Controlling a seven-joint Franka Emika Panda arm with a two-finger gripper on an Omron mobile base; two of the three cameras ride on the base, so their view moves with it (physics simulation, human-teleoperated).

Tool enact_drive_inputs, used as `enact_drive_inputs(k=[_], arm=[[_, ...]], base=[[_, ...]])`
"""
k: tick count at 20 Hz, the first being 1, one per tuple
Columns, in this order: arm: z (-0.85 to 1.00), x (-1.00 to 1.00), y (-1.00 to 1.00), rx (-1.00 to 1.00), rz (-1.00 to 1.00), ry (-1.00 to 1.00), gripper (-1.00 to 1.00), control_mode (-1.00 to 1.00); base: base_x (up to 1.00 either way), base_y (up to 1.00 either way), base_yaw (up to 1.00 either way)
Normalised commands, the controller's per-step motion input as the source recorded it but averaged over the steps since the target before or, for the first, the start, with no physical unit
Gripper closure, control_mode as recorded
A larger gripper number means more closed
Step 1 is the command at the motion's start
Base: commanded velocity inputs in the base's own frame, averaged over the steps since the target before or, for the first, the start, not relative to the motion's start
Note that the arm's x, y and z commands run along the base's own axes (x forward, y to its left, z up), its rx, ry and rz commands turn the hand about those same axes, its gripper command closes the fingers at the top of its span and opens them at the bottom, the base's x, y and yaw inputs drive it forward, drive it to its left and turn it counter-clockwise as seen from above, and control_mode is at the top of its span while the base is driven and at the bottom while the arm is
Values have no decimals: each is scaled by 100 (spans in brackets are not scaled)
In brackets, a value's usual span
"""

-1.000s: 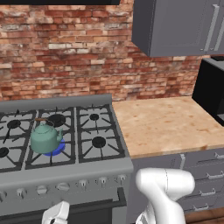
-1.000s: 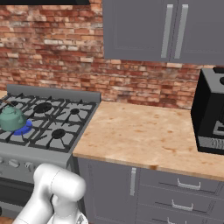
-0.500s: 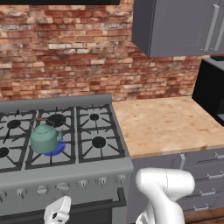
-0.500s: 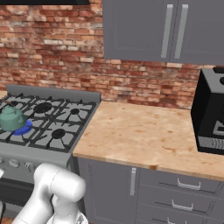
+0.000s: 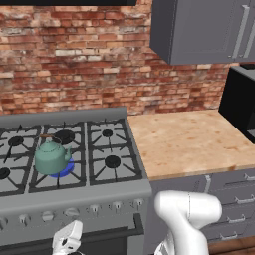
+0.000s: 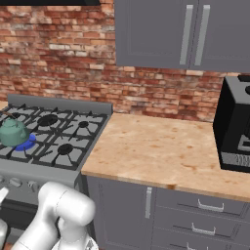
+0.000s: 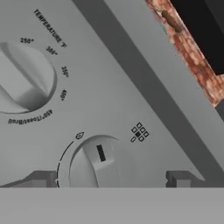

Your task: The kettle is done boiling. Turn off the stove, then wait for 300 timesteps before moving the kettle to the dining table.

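With our gripper (image 7: 107, 180) wide open and empty around a stove (image 5: 74, 194) knob (image 7: 96, 164), we judge the kettle (image 5: 51, 157), on the front-middle burner, rigid, water-heavy, and best lifted by its arched handle.

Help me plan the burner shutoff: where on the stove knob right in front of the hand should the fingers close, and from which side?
Grip the knob by its raised central ridge, the bar carrying the dark marker, one finger on each flat flank. Come straight at the stove front panel, along the knob's axis; the gripper is open and already straddles it. The ridge gives flat faces for twisting; the round skirt probably would slip.
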Motion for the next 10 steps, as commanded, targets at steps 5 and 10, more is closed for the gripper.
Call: enact_drive_inputs(k=[5, 10], arm=[[-4, 1, -6, 0, 0, -8, -100, -100], [0, 0, -6, 0, 0, -8, -100, -100]], base=[[0, 0, 0], [0, 0, 0]])
